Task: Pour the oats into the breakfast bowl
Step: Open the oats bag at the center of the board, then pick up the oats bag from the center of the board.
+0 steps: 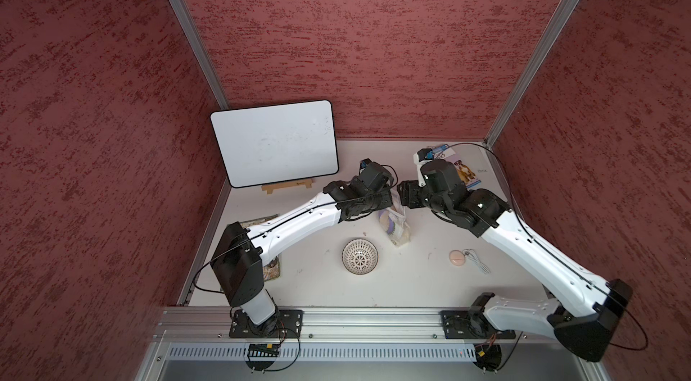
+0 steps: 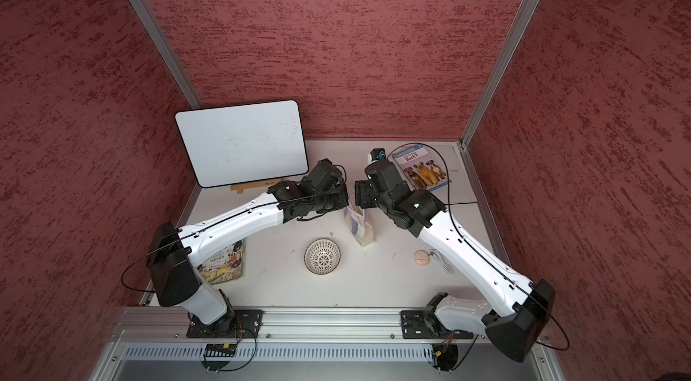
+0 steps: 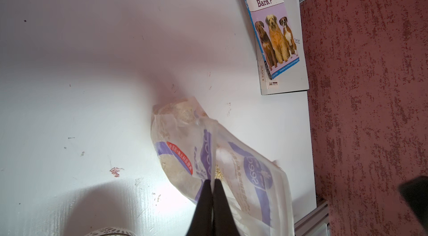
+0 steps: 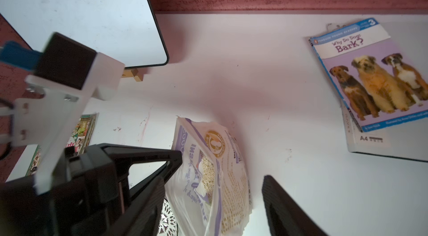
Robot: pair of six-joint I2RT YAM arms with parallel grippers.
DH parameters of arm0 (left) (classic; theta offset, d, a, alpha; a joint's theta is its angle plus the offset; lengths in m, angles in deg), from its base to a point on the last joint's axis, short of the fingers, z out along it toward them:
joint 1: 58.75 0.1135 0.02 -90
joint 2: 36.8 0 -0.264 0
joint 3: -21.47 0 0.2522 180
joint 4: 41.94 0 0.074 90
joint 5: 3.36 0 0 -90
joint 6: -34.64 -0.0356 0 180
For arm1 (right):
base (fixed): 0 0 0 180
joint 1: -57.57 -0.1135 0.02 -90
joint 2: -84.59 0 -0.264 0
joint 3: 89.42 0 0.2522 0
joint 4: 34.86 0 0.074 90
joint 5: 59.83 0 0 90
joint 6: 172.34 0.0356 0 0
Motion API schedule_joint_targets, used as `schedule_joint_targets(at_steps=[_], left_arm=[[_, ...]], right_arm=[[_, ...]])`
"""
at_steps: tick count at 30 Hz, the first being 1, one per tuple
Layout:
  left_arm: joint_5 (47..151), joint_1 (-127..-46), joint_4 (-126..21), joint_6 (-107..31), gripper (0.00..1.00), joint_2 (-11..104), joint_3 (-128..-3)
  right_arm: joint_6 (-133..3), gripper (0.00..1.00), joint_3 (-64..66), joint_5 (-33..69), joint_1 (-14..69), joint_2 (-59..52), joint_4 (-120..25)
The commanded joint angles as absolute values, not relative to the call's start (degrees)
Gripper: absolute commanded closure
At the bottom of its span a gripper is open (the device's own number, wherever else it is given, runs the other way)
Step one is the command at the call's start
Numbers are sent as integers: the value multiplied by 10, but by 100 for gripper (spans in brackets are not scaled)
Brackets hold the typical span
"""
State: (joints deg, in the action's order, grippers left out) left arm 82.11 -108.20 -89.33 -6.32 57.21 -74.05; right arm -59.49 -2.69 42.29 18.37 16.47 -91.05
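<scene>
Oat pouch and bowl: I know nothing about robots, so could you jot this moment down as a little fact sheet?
Pouch: white and purple pouch, standing on the table
Oats: oats inside the pouch, seen through its clear window
Bowl: breakfast bowl, lattice pattern showing, no oats in it; near the pouch, not touching
Left gripper: left gripper shut, pinching the pouch's top edge
Right gripper: right gripper open beside the pouch top, holding nothing
Pouring: not yet begun
</scene>
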Motion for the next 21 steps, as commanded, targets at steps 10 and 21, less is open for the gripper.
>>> schedule_joint_targets(at_steps=[10, 21], left_arm=[[832, -1080, -905, -76, 100, 590, -762], [832, -1081, -909, -78, 100, 592, -765]], right_arm=[[-594, 6, -238, 379, 180, 387, -879], [-538, 5, -491, 373, 166, 512, -699]])
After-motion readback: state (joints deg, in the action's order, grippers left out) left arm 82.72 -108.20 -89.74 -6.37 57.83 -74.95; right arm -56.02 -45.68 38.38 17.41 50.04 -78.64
